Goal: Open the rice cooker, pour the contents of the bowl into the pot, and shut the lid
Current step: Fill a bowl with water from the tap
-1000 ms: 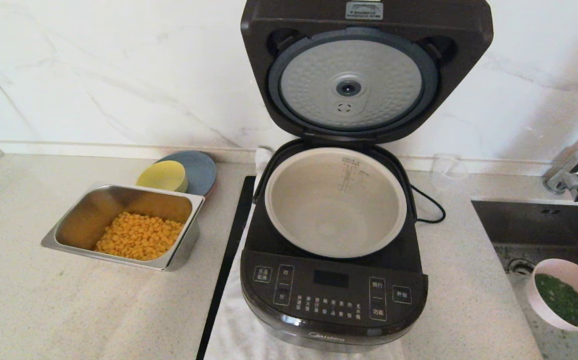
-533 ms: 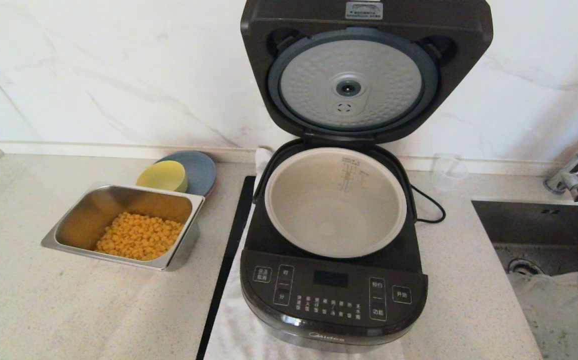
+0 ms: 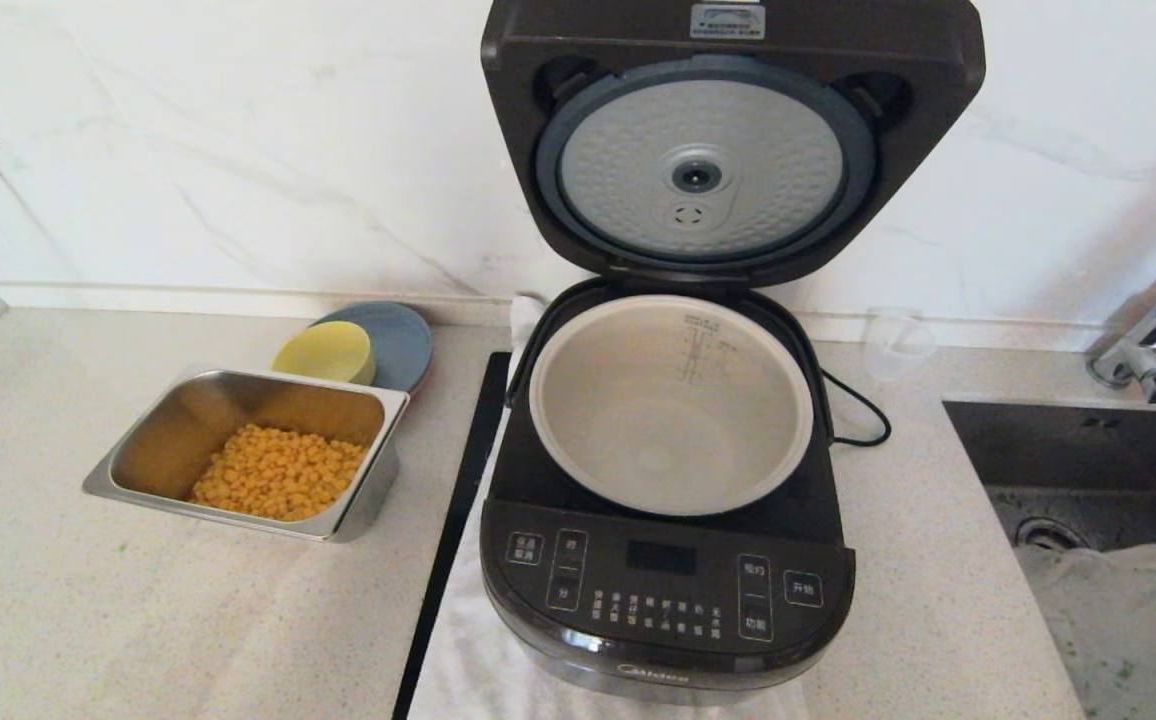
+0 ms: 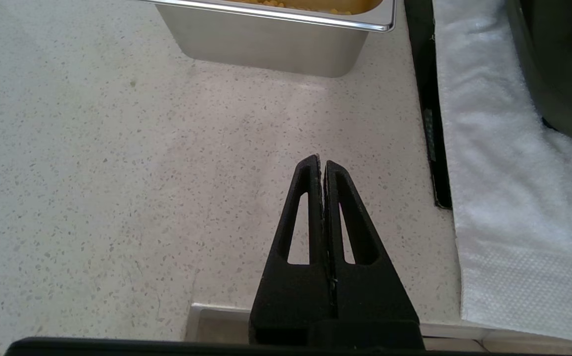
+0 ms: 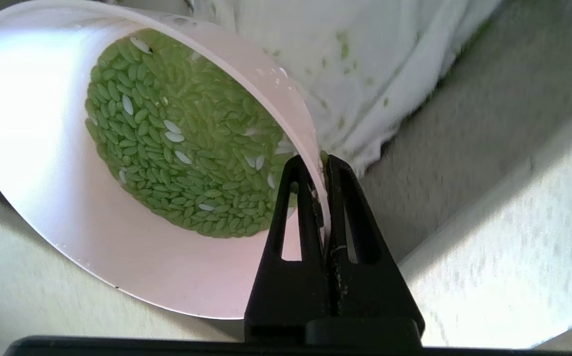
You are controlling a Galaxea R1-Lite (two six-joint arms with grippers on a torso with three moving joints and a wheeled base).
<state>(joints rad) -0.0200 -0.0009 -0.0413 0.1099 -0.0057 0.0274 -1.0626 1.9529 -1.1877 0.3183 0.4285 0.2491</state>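
The black rice cooker (image 3: pixel 668 590) stands in the middle of the counter with its lid (image 3: pixel 728 150) swung fully up. Its grey-beige pot (image 3: pixel 668 400) is empty. The pale pink bowl (image 5: pixel 68 198) shows only in the right wrist view, tilted above a white cloth, and is out of the head view. It holds green grains that look like rice (image 5: pixel 182 148). My right gripper (image 5: pixel 321 160) is shut on the bowl's rim, one finger inside and one outside. My left gripper (image 4: pixel 321 160) is shut and empty, low over the counter in front of the steel tray.
A steel tray (image 3: pixel 188 420) with yellow corn (image 3: pixel 278 470) sits left of the cooker, with a yellow bowl (image 3: pixel 323 352) on a blue plate (image 3: pixel 403 340) behind it. A sink (image 3: pixel 1088 450) with a white cloth (image 3: pixel 1108 620) and a faucet (image 3: pixel 1153 350) lie to the right.
The bowl, held over the sink at the head view's lower right, has slid right and passed out of that view. The cooker and left arm have not moved.
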